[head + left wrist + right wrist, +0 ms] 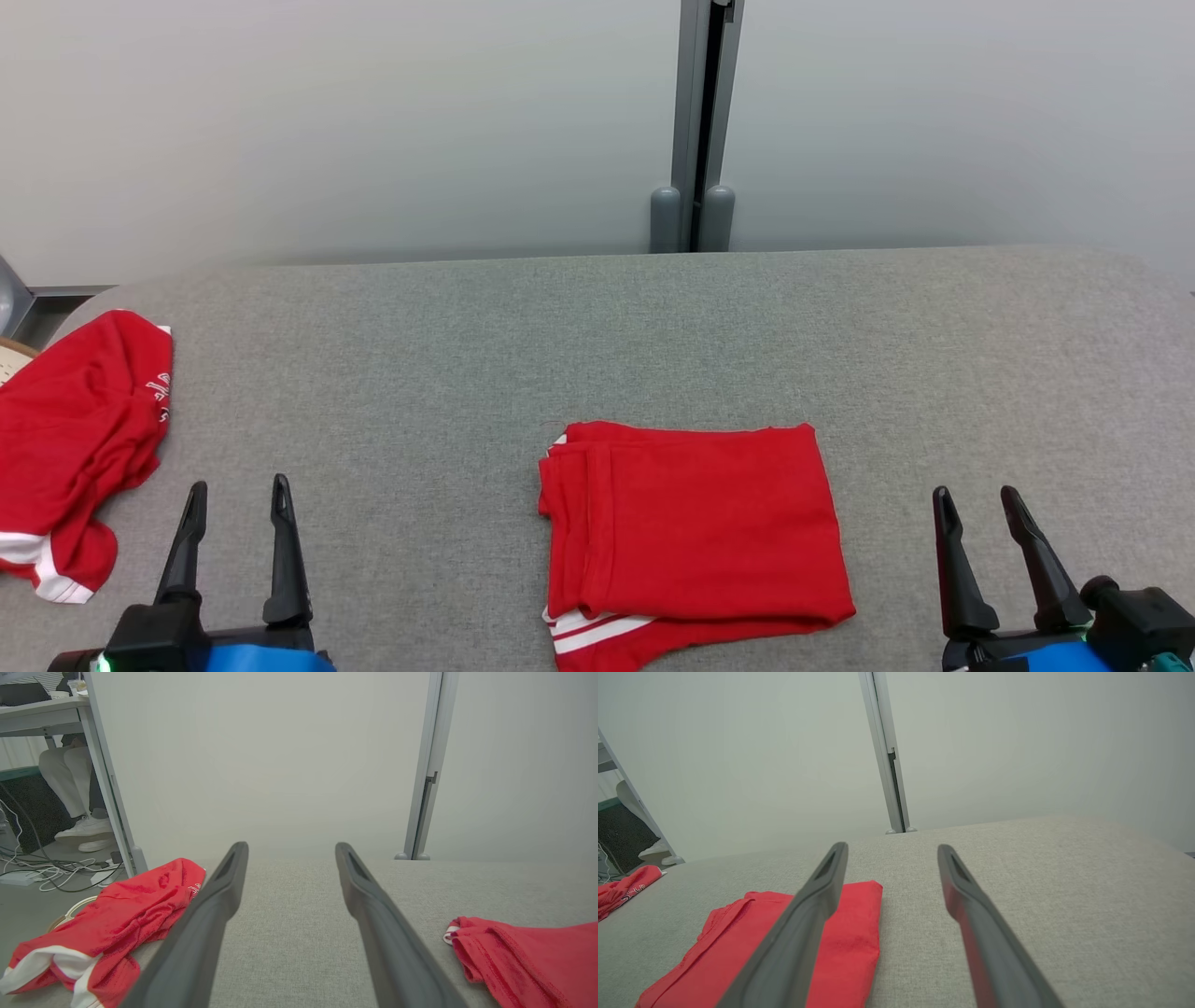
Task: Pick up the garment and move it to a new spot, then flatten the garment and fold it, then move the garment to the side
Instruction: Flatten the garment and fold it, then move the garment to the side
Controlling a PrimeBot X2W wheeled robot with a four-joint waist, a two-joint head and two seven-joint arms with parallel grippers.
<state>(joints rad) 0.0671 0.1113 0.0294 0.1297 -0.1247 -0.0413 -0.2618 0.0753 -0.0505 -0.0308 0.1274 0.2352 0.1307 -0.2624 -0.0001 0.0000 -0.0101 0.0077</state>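
Note:
A red garment (691,527) with white stripes lies folded into a neat rectangle on the grey padded table (448,336), near its front middle. It also appears at the right in the left wrist view (537,961) and at the lower left in the right wrist view (850,933). A second red garment (75,439) (126,910) (621,886) lies crumpled at the table's left edge, partly hanging off. My left gripper (238,485) (290,845) hovers open and empty between the two. To the right of the folded garment, my right gripper (976,494) (892,846) is open and empty too.
A pale partition wall with a grey post (695,215) stands behind the table. Off the table's left side are a desk frame (105,788), a seated person's legs and shoes (84,828), and cables on the floor (46,877). Bare table surface stretches to the right and the back.

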